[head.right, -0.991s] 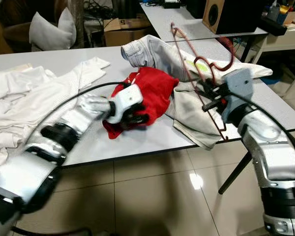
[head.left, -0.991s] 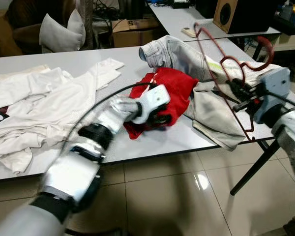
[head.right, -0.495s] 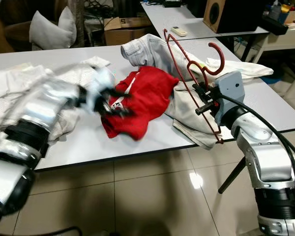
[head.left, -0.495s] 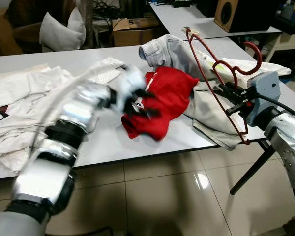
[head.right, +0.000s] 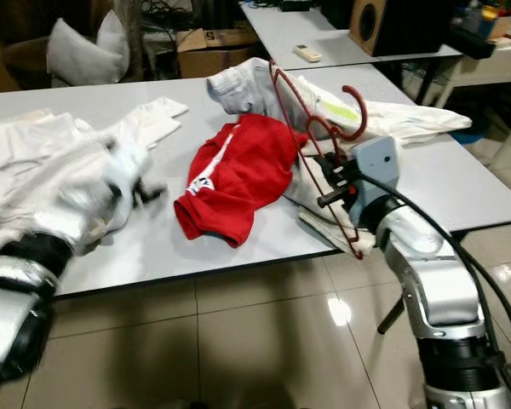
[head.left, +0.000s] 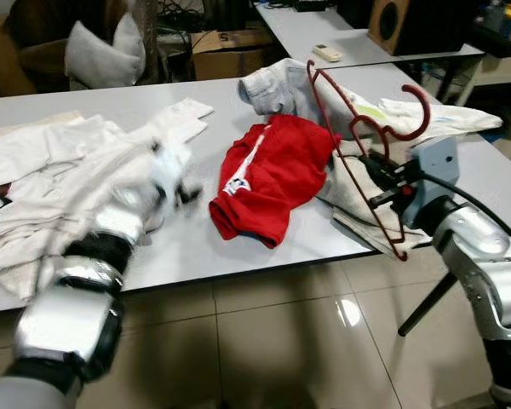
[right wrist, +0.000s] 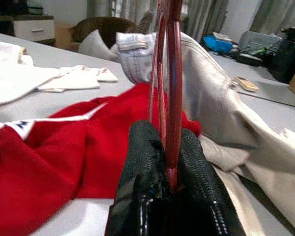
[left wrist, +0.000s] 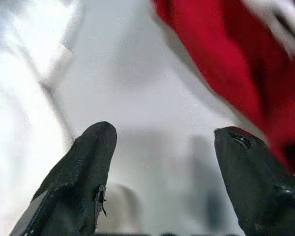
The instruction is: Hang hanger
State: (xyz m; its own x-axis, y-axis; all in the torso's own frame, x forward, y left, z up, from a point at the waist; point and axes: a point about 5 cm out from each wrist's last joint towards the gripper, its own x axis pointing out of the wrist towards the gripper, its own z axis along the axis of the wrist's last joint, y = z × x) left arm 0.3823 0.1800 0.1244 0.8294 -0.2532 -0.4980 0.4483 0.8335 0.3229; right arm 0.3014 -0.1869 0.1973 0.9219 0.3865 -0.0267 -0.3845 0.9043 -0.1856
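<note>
Red hanger [head.left: 358, 158] pinched between right gripper [head.left: 376, 169] fingers, raised above bench [head.left: 187, 247], long axis tilted, hook up. Red shirt [head.left: 272, 175] just left of it. Left gripper [left wrist: 160, 142] fingers spread, empty, farther from the hanger.

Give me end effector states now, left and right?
Left end effector: open, holding nothing, over the table between the white clothes and the red shirt.
Right end effector: closed on the red hanger.

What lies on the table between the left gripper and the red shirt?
Bare tabletop, as the left eye view shows: the open left gripper sits beside the red shirt, apart from it.
</note>
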